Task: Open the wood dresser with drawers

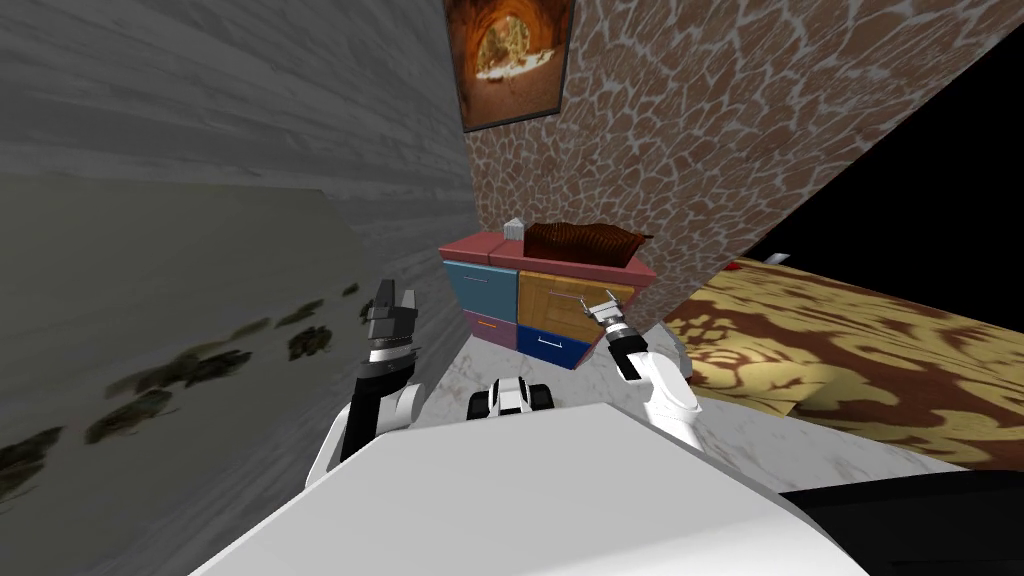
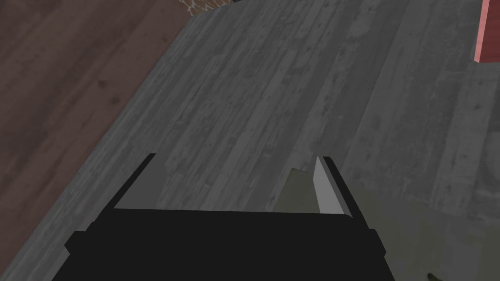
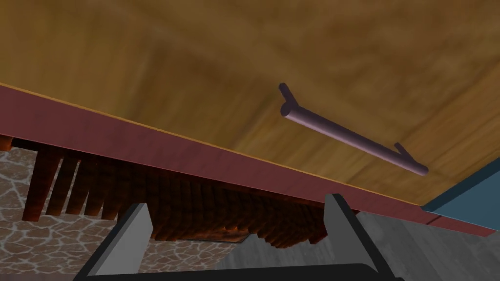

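The dresser [image 1: 545, 290] stands against the stone-patterned wall, with a red top and drawer fronts in blue, wood-brown, purple and dark blue. My right gripper [image 1: 598, 302] is open just in front of the wood-brown drawer [image 1: 570, 295]. In the right wrist view that drawer front [image 3: 244, 63] is close, and its purple-grey bar handle [image 3: 351, 134] lies beyond the open right gripper [image 3: 239, 224], off to one side and untouched. The red top edge [image 3: 195, 156] crosses between them. My left gripper [image 1: 396, 297] is raised to the left of the dresser, open [image 2: 234, 185], and faces a grey plank wall.
A ridged brown object [image 1: 580, 240] and a small grey box [image 1: 514, 228] sit on the dresser top. A bed with a gold and brown cover [image 1: 850, 370] lies to the right. A framed picture [image 1: 510, 60] hangs above. A black area shows at the far right.
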Controlling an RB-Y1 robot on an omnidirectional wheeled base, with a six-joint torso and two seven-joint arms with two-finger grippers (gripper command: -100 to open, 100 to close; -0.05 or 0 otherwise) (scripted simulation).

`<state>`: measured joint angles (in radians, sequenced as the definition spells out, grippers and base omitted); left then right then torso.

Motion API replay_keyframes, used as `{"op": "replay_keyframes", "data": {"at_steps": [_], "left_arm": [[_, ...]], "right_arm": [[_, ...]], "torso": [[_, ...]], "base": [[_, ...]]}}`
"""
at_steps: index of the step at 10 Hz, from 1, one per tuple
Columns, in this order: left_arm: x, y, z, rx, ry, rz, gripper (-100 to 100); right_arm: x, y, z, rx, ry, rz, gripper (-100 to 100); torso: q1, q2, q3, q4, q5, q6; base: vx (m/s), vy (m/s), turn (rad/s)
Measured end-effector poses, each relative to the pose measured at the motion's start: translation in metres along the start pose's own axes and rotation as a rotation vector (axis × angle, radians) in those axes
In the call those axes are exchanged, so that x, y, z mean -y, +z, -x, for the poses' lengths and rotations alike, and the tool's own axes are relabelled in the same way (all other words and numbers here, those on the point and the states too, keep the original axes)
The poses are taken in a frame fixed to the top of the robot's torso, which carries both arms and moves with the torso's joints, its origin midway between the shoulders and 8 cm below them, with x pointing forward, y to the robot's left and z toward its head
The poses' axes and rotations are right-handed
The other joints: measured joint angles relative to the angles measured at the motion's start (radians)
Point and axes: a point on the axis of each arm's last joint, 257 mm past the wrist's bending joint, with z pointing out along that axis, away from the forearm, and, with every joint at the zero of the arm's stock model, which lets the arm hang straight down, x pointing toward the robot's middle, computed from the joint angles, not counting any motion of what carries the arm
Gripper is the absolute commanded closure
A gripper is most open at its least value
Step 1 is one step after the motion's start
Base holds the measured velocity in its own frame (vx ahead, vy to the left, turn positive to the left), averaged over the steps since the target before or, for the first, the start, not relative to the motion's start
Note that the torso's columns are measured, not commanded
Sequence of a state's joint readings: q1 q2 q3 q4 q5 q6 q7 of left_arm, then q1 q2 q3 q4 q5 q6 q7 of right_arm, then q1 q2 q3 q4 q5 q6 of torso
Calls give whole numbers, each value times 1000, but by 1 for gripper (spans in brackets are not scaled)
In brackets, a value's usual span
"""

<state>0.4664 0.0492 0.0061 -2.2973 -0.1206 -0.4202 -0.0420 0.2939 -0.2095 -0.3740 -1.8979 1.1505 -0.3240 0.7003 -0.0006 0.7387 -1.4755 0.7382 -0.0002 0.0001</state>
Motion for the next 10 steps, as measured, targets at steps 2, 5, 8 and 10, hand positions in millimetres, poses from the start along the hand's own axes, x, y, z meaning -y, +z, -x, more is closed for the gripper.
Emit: {"op": "replay_keyframes", "data": {"at_steps": [2,5,8,10], "left_arm": [[0,0,0,0,0,0,0],[0,0,0,0,0,0,0],[0,0,0,0,0,0,0],[0,0,0,0,0,0,0]], "right_arm": [[0,1,-17,-42,-70,-11,-100],[-8,0,-39,-106,-132,-28,-100],[-24,-4,-53,-156,-121,-45,-100],[-35,-7,-56,-173,-95,-53,-100]], "torso": [[2,-2,-1,-1,0,0],[-2,0,0,0,0,0],[0,1,0,0,0,0],[0,0,0,0,0,0]], "base": [[93,95,-119],[71,55,-111],[24,23,-41],[10,13,-21]]}}
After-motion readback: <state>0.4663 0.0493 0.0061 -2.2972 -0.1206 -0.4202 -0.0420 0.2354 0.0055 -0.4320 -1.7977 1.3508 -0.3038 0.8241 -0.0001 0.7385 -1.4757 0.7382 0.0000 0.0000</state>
